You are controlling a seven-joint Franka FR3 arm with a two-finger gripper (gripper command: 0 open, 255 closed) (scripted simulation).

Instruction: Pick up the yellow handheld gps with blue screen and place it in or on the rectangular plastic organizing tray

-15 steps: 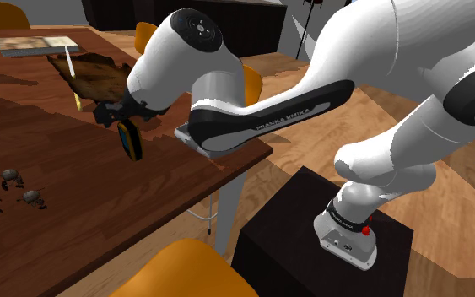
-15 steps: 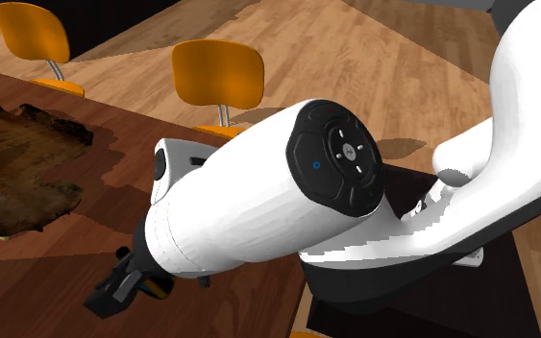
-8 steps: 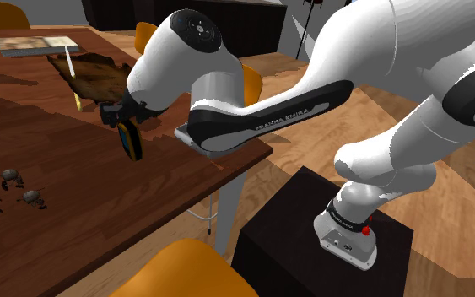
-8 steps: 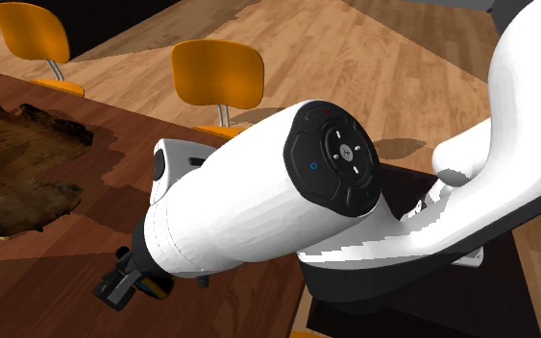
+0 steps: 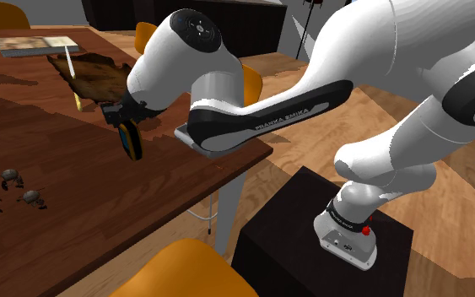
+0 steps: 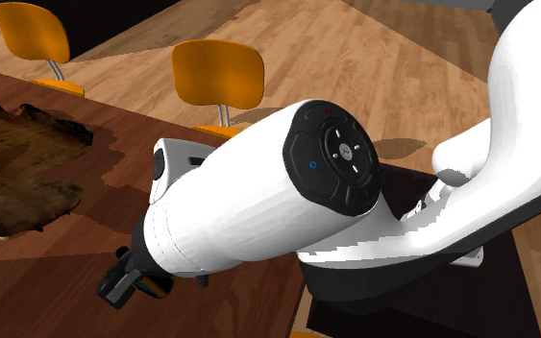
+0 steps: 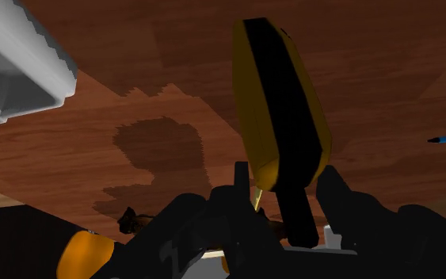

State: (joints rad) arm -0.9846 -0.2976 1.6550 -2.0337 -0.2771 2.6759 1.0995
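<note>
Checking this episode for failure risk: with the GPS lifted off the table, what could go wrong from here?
1. The hand grips the yellow GPS near one end, the long body sticking out, so it could pivot or slip.
2. The grey tray sits at the table edge beneath the arm; an off-centre release might drop the GPS off the table.

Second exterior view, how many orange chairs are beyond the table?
2: one orange chair at the upper left, another above the arm, which may hide more.

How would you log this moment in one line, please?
phase: transport | gripper: shut on yellow GPS | GPS: hanging above brown table | grey tray: at table edge, not yet reached
</note>
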